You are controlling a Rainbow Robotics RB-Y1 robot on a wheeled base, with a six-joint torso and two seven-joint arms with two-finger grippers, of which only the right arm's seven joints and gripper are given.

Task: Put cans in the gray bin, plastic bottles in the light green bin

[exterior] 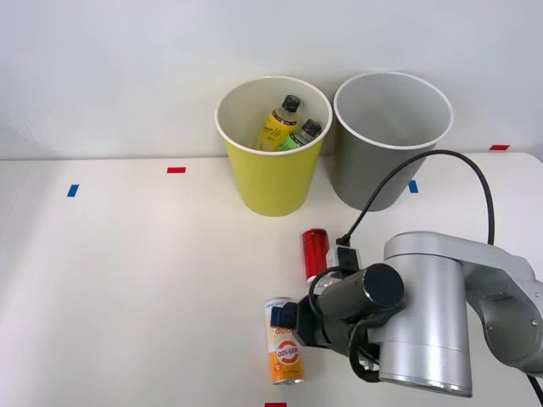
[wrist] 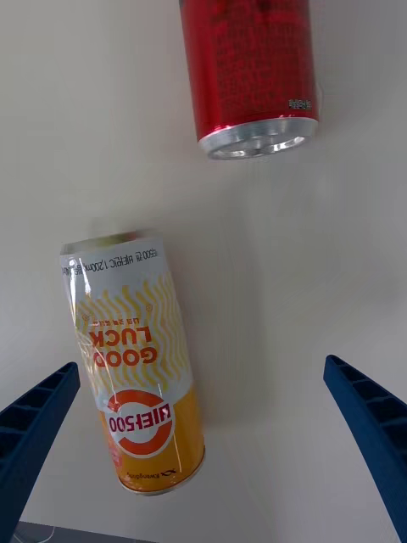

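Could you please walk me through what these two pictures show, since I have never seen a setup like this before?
The silver machine is a robot's right arm, reaching over a white table. The front view looks down from above the arms. The other view comes from a camera on that arm's wrist, so you see its tool, two blue ribbed fingers, spread open and holding nothing. On the table lie two cans, an orange-and-white can and a red can. At the back stand a light green bin, already holding a yellow-labelled bottle and a green-labelled bottle, and a gray bin for the cans.
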